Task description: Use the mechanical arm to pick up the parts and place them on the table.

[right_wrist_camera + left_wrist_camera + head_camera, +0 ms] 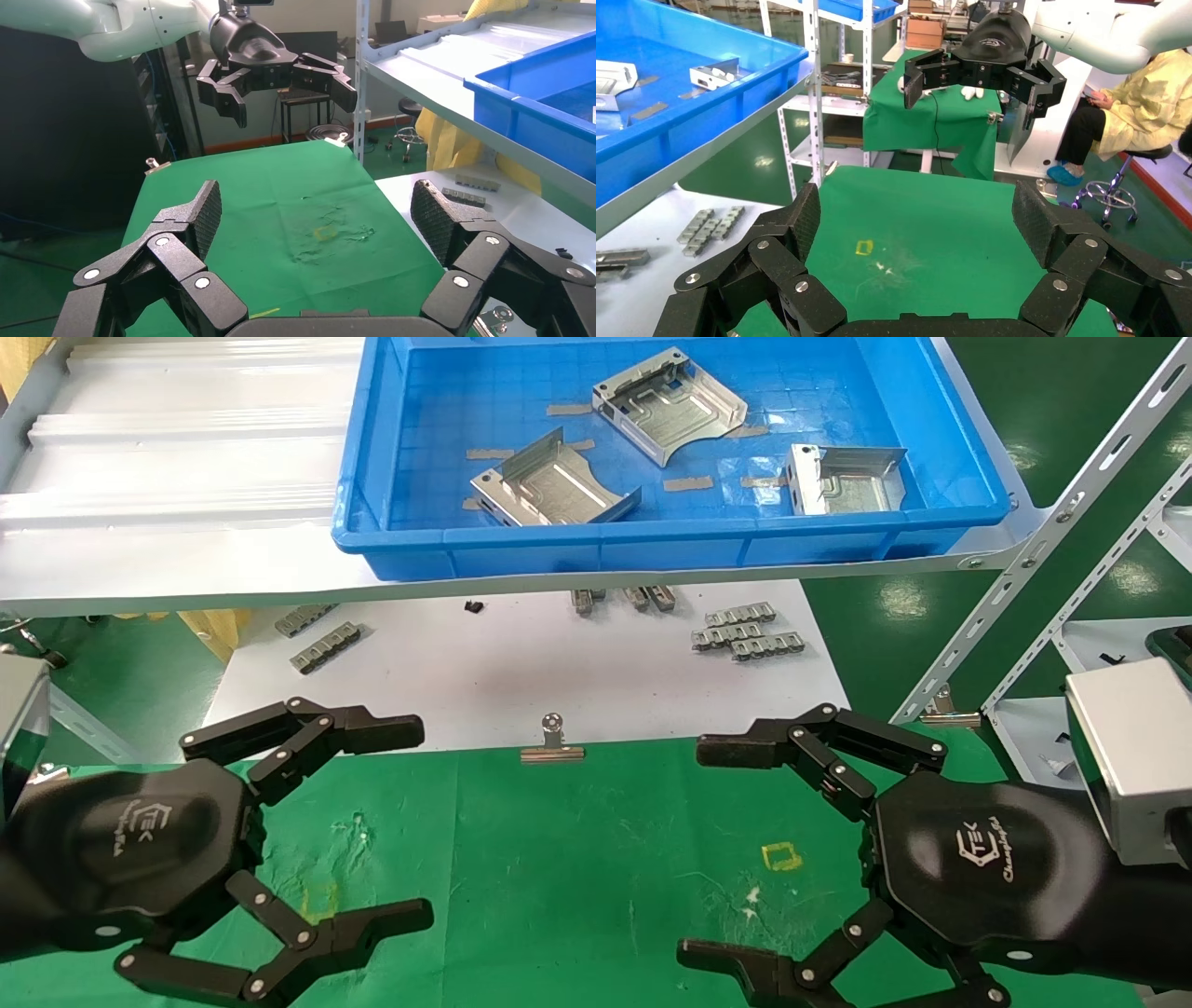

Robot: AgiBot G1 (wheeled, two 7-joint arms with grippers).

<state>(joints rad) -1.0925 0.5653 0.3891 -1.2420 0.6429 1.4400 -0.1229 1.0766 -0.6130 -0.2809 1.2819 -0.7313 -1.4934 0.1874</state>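
Observation:
Three shiny silver parts (669,404) (551,486) (843,479) lie in a blue bin (652,537) on the raised shelf, far beyond both grippers. High over the green table (577,859), my left gripper (414,823) and right gripper (698,851) face each other, both open and empty. In the left wrist view the left gripper (921,217) frames bare green cloth, with two parts (712,74) showing in the bin. The right gripper (316,210) likewise frames only cloth and a yellow square outline (325,232).
The bin rests on a grey ribbed shelf (177,477). Below it a white sheet (521,663) carries small grey link strips (745,631) (324,645). A binder clip (552,742) pins the cloth's far edge. Slotted rack uprights (1052,533) stand at the right. A seated person (1137,105) is nearby.

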